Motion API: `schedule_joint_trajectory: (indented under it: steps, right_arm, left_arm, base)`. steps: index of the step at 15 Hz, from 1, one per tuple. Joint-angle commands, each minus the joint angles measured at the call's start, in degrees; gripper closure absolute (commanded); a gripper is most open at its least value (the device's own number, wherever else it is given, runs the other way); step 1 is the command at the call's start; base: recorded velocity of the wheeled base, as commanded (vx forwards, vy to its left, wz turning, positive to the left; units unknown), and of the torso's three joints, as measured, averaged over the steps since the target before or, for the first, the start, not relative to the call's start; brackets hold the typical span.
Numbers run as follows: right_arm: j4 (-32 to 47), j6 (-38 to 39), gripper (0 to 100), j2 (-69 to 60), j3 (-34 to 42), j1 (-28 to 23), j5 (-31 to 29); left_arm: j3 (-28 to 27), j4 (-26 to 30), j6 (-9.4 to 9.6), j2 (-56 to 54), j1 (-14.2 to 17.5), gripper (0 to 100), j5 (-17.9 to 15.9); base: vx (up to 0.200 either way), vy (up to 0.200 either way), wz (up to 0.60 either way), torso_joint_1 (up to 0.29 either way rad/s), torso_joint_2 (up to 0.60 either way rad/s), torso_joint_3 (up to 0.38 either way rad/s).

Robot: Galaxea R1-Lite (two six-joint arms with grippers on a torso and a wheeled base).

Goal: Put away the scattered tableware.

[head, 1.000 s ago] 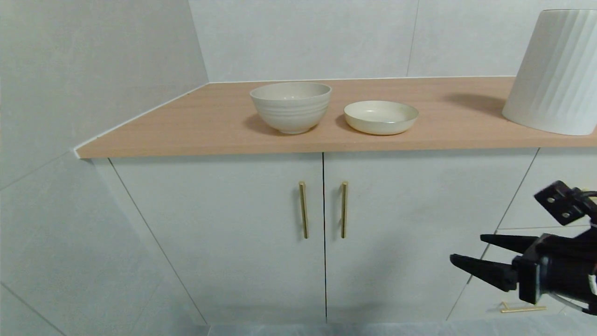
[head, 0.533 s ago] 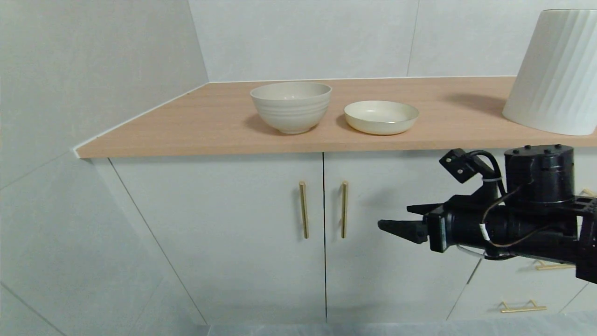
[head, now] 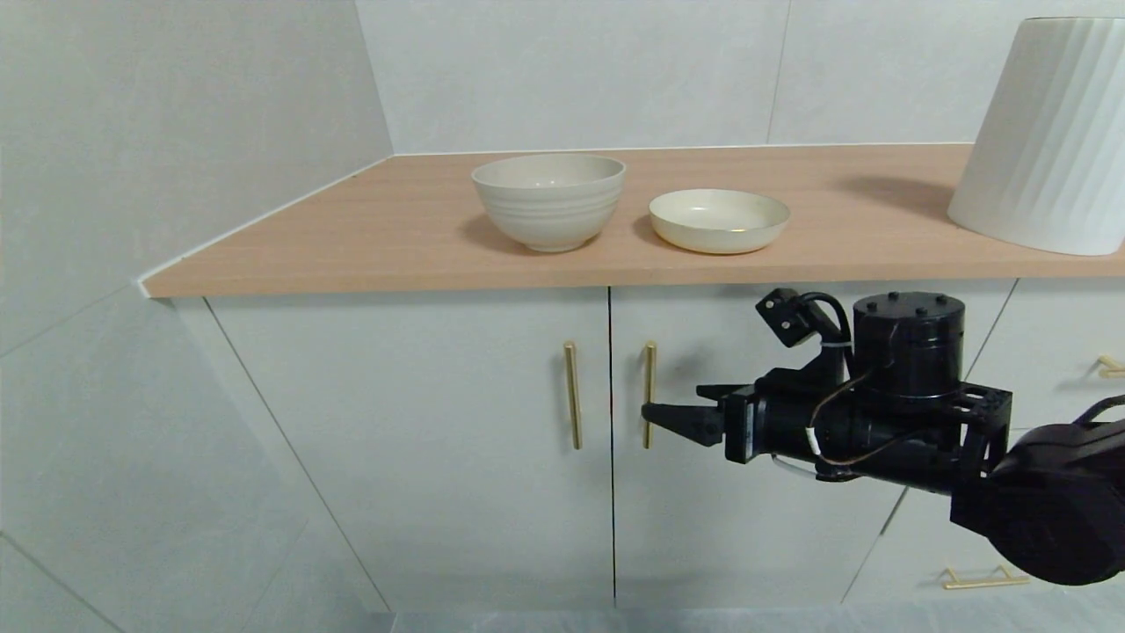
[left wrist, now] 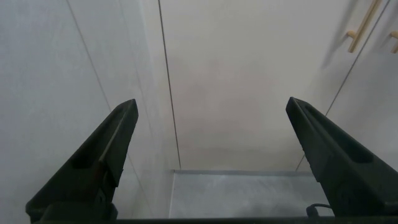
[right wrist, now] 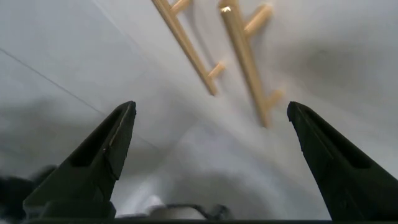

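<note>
- Head view: right gripper [head: 655,413] spread open, tips at the handle [head: 649,378]; bowl [head: 548,200] and plate [head: 719,220] above it on the counter [head: 352,246]. Likely to slip off the thin bar if closed off-centre.
- Left wrist view: left gripper [left wrist: 211,106] wide open, empty, facing the cabinet [left wrist: 249,81].
- Right wrist view: second handle [right wrist: 186,43] just beside the first, ahead; easy to snag the wrong one.

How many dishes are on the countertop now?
2: a deep ribbed bowl left, a shallow dish just right of it, apart. The white ribbed object could hide more.
</note>
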Motion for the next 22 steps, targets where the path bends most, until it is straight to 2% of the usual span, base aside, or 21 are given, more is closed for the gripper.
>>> schedule_joint_trajectory:
  steps: [1, 5, 13, 22]
  right_arm:
    - [-2.95, 3.24, 0, 3.30, 0.02, 1.67, 0.02]
    - [-10.86, 6.14, 0, 6.81, 0.10, 2.37, -0.95]
    - [-17.10, 6.58, 0, 11.38, -0.42, 3.25, -3.68]
    - [-17.62, 10.89, 0, 11.29, -0.95, 4.57, -3.41]
  left_arm:
    - [0.00, -0.01, -0.01, 0.02, 0.00, 0, 0.01]
    - [0.00, -0.01, -0.01, 0.02, 0.00, 0, 0.01]
    - [0.00, -0.01, 0.08, 0.02, 0.00, 0, 0.01]
    - [0.00, -0.01, 0.08, 0.02, 0.00, 0, 0.01]
  base:
    - [0.000, 0.000, 0.00, 0.000, 0.00, 0.000]
    - [0.000, 0.000, 0.00, 0.000, 0.00, 0.000]
    - [0.000, 0.000, 0.00, 0.000, 0.00, 0.000]
    - [0.000, 0.000, 0.00, 0.000, 0.00, 0.000]
